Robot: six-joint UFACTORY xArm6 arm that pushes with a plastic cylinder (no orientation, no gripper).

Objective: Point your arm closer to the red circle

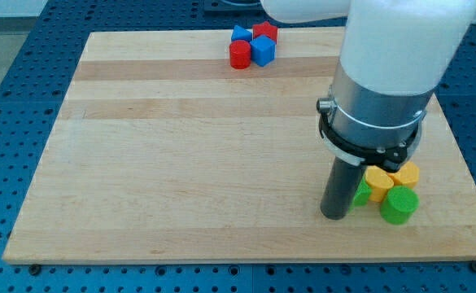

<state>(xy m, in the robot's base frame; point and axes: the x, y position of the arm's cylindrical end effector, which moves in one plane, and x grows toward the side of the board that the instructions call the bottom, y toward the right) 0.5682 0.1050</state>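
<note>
The red circle (239, 54), a short red cylinder, stands near the top edge of the wooden board, at the left of a small cluster. My tip (333, 216) rests on the board at the lower right, far from the red circle. It sits just left of a group of yellow and green blocks. A green block (360, 194) touches or nearly touches the rod's right side.
A blue block (263, 50), a red block (265, 32) and another blue block (240, 34) crowd the red circle. Near my tip are a yellow block (378, 180), another yellow block (406, 172) and a green cylinder (399, 205). The arm's white body (392, 57) hides the board's upper right.
</note>
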